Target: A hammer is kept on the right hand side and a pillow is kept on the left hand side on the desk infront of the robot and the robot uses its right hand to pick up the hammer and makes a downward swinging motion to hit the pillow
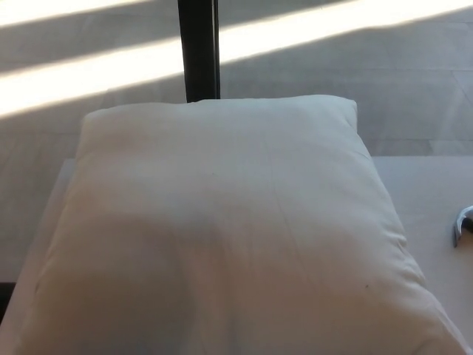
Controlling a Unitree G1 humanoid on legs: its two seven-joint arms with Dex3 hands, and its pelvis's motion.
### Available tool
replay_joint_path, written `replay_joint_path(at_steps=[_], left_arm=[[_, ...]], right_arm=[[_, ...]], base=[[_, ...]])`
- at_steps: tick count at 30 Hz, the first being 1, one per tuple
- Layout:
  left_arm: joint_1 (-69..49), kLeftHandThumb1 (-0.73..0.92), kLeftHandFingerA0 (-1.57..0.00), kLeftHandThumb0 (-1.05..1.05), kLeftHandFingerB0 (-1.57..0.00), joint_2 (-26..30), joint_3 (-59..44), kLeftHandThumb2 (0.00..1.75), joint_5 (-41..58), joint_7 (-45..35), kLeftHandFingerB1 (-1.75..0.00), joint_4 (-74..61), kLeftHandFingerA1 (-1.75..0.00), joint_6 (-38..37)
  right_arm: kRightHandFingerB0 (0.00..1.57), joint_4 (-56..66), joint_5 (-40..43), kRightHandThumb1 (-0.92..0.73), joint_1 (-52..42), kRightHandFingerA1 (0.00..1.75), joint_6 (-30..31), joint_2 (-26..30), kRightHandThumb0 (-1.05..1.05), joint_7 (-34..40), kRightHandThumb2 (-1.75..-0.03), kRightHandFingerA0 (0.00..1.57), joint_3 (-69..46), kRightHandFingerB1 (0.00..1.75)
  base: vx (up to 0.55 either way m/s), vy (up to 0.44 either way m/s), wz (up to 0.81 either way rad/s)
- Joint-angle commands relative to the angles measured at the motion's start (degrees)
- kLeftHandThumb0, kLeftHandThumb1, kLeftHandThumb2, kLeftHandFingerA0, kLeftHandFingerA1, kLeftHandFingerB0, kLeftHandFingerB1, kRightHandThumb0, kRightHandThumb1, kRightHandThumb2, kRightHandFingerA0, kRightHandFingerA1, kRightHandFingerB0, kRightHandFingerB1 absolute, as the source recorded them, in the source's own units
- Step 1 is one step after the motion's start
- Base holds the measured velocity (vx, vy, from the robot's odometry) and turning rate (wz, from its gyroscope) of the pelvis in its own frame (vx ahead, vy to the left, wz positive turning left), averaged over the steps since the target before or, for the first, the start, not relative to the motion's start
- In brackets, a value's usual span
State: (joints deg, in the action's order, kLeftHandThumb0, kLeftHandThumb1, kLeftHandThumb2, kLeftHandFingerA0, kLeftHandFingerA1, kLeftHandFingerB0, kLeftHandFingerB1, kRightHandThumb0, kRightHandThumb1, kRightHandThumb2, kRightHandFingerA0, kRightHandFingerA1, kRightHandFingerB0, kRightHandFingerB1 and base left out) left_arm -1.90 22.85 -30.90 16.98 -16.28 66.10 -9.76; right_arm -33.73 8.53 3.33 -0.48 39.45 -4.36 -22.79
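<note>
Head view: a big white pillow (222, 229) fills most of the frame, lying flat on the pale tabletop (432, 192) and spreading to the left and bottom edges. At the far right edge, just a curved silvery sliver of the hammer (463, 224) peeks in, resting on the tabletop just beside the pillow's right side, not touching it. Neither hand shows here, so their fingers can't be judged, nor the hammer's place relative to them. Beyond the pillow, a dark upright post (198, 48) stands against a sunlit floor (332, 66).
</note>
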Motion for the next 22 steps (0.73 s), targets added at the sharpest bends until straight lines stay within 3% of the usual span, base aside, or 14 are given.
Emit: replay_joint_path(at_steps=[1, 2, 3, 7, 10, 11, 12, 14, 17, 18, 19, 20, 21, 22], left_arm=[[0.7, 0.58, -0.72, -0.47, -0.7, 3.5, -3.9, 0.58, 4.3, 0.2, -0.55, 1.9, -0.61, 5.2], [1.0, 0.59, -0.72, -0.47, -0.66, 3.7, -4.3, 0.58, 4.5, 0.7, -0.54, 2.3, -0.59, 5.4], [1.0, 0.57, -0.72, -0.48, -0.7, 3.8, -4.8, 0.58, 4.9, 1.2, -0.56, 2.6, -0.58, 5.6], [1.0, 0.56, -0.68, -0.56, -0.69, 4.8, -5.9, 0.57, 4.5, 3.1, -0.51, 3.2, -0.55, 4.0], [3.0, 0.54, -0.78, -0.54, -0.7, 5.6, -6.4, 0.57, 4.3, 5.4, -0.51, 3.8, -0.62, 4.5], [3.6, 0.56, -0.7, -0.52, -0.6, 6.5, -6.1, 0.57, 3.5, 6.4, -0.49, 4.9, -0.59, 5.2], [3.9, 0.56, -0.69, -0.52, -0.59, 7.0, -6.0, 0.57, 3.2, 7.0, -0.49, 5.3, -0.59, 5.9], [3.9, 0.56, -0.73, -0.53, -0.65, 7.8, -6.1, 0.57, 2.7, 8.4, -0.52, 6.1, -0.62, 6.1], [3.5, 0.54, -0.7, -0.54, -0.64, 8.1, -7.9, 0.56, 3.9, 9.9, -0.57, 6.6, -0.64, 5.8], [3.6, 0.54, -0.7, -0.54, -0.64, 8.2, -8.7, 0.56, 4.4, 10.2, -0.57, 6.9, -0.64, 5.7], [2.4, 0.53, -0.71, -0.5, -0.68, 7.3, -9.9, 0.56, 5.5, 10.0, -0.59, 7.2, -0.67, 6.0], [1.9, 0.53, -0.73, -0.53, -0.7, 7.0, -9.8, 0.56, 5.2, 9.4, -0.61, 7.2, -0.67, 5.8], [1.8, 0.56, -0.72, -0.51, -0.69, 7.0, -9.2, 0.57, 4.3, 8.9, -0.59, 7.3, -0.65, 6.1], [1.8, 0.56, -0.72, -0.51, -0.69, 7.0, -9.2, 0.57, 4.3, 8.9, -0.59, 7.3, -0.65, 6.1]], right_arm=[[0.09, -13.6, 26.0, -0.81, 0.9, 0.29, -0.3, -6.7, -0.53, 12.4, -0.65, 0.0, -32.0, 0.31], [0.1, -15.1, 26.1, -0.8, 1.4, 0.38, 0.5, -6.8, -0.51, 12.5, -0.64, 0.0, -32.5, 0.34], [0.09, -16.8, 26.1, -0.79, 1.7, 0.3, 1.3, -6.6, -0.51, 12.2, -0.64, 0.0, -33.1, 0.32], [0.06, -23.3, 26.4, -0.8, 3.5, 0.27, 2.0, -7.0, -0.47, 11.9, -0.64, 0.0, -35.1, 0.32], [0.01, -26.2, 25.2, -0.81, 3.0, 0.32, 3.1, -7.4, -0.5, 10.8, -0.64, 0.0, -35.4, 0.34], [0.07, -27.6, 23.3, -0.79, 2.0, 0.53, 3.9, -7.9, -0.5, 12.8, -0.66, 0.09, -34.5, 0.32], [0.08, -28.5, 23.0, -0.77, 1.3, 0.55, 4.0, -8.3, -0.48, 13.3, -0.64, 0.09, -35.2, 0.39], [0.27, -29.9, 23.2, -0.7, 0.7, 0.59, 4.0, -8.9, -0.43, 15.6, -0.61, 0.1, -37.1, 0.52], [0.24, -34.6, 20.6, -0.71, 4.4, 0.65, 2.9, -9.9, -0.48, 18.0, -0.61, 0.06, -35.8, 0.6], [0.24, -36.5, 19.2, -0.71, 6.2, 0.65, 2.4, -10.2, -0.48, 18.6, -0.61, 0.06, -34.8, 0.6], [0.11, -36.5, 17.3, -0.75, 4.3, 0.47, 0.7, -11.6, -0.49, 12.0, -0.63, 0.0, -32.5, 0.47], [0.09, -36.7, 17.1, -0.62, 4.6, 0.62, 0.8, -11.9, -0.56, 12.0, -0.83, 0.07, -32.2, 0.49], [0.08, -37.0, 16.5, -0.57, 4.7, 0.86, 0.8, -12.2, -0.6, 11.5, -0.88, 0.35, -31.3, 0.49], [0.08, -37.0, 16.5, -0.57, 4.7, 0.86, 0.8, -12.2, -0.6, 11.5, -0.88, 0.35, -31.3, 0.49]], base=[[0.0, 0.0, 0.0], [0.0, 0.0, 0.0], [0.0, 0.0, 0.0], [0.0, 0.0, 0.0], [0.0, 0.0, 0.0], [0.0, 0.0, 0.0], [0.0, 0.0, 0.0], [0.0, 0.0, 0.0], [0.0, 0.0, 0.0], [0.0, 0.0, 0.0], [0.0, 0.0, 0.0], [0.0, 0.0, 0.0], [0.0, 0.0, 0.0], [0.0, 0.0, 0.0]])
